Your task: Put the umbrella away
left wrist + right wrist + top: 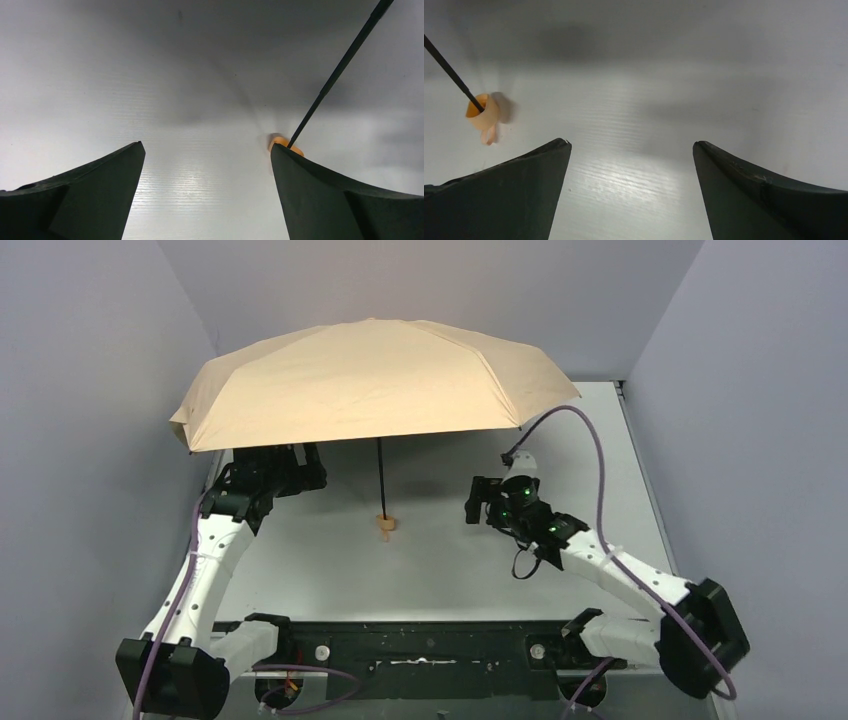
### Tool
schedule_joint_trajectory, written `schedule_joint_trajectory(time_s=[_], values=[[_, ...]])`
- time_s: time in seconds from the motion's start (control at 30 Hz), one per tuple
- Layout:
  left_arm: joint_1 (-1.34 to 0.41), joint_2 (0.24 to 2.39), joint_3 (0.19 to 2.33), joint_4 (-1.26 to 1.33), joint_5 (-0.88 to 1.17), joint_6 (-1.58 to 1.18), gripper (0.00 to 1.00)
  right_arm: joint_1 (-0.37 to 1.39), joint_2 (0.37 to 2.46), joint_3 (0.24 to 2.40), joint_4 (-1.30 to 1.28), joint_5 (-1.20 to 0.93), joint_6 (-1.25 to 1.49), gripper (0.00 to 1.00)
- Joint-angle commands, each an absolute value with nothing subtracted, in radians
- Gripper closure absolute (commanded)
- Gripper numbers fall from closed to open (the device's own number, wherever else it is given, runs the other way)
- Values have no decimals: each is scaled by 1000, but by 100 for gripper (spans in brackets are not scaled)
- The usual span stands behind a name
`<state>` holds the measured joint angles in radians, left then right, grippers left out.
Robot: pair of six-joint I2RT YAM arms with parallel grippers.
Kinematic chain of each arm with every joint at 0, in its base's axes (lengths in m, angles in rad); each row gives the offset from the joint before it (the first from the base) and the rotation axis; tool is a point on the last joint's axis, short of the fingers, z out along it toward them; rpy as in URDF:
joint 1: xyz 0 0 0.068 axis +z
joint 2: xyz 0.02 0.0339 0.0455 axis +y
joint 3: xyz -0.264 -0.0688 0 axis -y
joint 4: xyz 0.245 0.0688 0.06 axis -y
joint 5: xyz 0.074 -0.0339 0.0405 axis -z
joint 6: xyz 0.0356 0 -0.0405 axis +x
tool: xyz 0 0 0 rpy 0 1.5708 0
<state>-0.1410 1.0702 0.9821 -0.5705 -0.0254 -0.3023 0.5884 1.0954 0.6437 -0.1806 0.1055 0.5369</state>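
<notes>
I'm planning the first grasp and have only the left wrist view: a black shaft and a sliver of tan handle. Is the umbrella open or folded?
Observer: Open. The umbrella is fully spread, with its handle down on the table.
Operator: Where's the right gripper?
Observer: The right gripper is open, to the right of the handle and apart from it, holding nothing.

left arm [205, 575]: white links, black joints | right arm [630, 575]: white links, black joints, green LEDs [550, 530] | cables [601, 455]: purple, one along each arm | fingers [95, 200]: black, broad, tapered | base rail [420, 645]: black, round silver bolts [322, 651]
</notes>
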Motion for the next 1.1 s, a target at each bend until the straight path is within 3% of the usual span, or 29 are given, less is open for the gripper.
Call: schedule_joint_trajectory(time_s=[0.0, 0.13, 0.33, 0.63, 1.07], values=[[-129, 1077, 997, -515, 25, -281, 3, 722, 1262, 676, 137, 291, 548, 0], [-127, 1081, 997, -516, 33, -277, 3, 788, 1439, 695, 377, 260, 541, 0], [-124, 1074, 999, -516, 34, -268, 3, 807, 1650, 839, 474, 197, 504, 0], [-123, 1077, 998, -507, 63, -270, 4, 796, 1744, 995, 591, 164, 440, 3], [-123, 1092, 1006, -509, 87, -269, 8, 721, 1869, 1350, 465, 8, 474, 8]])
